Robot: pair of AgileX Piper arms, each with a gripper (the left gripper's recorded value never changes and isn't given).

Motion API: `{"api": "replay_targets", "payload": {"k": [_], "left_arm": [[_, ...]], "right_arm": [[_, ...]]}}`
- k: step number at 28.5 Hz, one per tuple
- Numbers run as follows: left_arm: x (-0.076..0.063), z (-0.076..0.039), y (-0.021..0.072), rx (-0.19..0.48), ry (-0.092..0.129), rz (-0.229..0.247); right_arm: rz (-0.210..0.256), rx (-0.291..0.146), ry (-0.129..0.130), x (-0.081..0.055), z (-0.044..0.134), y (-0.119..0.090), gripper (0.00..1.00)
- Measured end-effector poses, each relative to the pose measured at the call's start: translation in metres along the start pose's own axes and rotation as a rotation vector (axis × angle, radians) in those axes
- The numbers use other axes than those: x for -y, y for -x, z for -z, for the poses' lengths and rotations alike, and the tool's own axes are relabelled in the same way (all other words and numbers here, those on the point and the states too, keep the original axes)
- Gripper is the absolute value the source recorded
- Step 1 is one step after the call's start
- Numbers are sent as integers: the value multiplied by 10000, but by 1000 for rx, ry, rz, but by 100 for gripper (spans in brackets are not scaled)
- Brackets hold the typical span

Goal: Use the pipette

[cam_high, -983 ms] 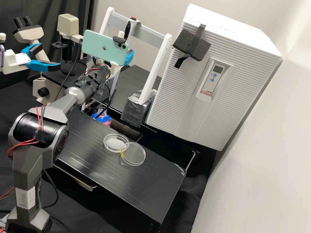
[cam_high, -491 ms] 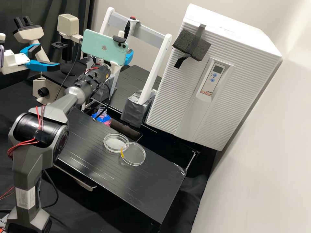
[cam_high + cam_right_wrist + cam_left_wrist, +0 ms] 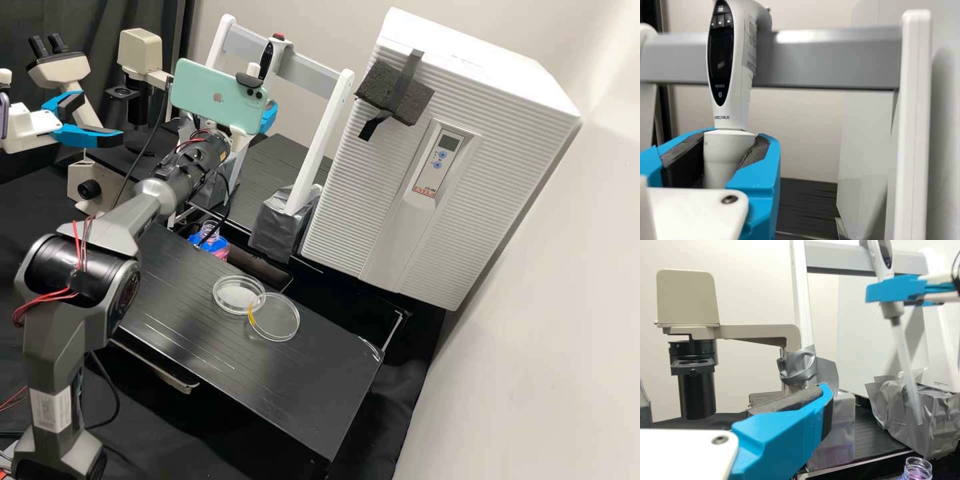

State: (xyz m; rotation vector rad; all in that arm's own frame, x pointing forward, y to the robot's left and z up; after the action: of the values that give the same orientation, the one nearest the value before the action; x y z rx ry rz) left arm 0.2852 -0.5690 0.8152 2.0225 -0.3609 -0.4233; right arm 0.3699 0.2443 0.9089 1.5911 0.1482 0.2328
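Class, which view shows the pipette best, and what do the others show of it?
The left wrist view: the pipette appears side-on, its long tip pointing down at the small bottle. The right wrist view shows its handle, clamped in the right gripper. The high view shows its top above the phone.

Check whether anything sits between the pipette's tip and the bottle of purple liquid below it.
Nothing visible does. The right gripper holds the pipette tilted, its tip hanging above the bottle with open air between; the tape-wrapped block stands behind, not in the path.
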Motion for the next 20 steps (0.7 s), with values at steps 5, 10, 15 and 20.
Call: {"api": "replay_targets", "payload": {"k": [5,10,15,20], "left_arm": [[0,0,0,0,0,0],[-1,2,0,-3,2,-1],[-2,3,0,-4,3,-2],[-2,4,0,-4,4,-2]], "right_arm": [[-31,-25,-19,-109,59,51,0],[-44,-36,-28,-150,67,101,0],[-58,-46,-35,-130,57,182,0],[-122,-68,-67,-8,56,298,0]]}}
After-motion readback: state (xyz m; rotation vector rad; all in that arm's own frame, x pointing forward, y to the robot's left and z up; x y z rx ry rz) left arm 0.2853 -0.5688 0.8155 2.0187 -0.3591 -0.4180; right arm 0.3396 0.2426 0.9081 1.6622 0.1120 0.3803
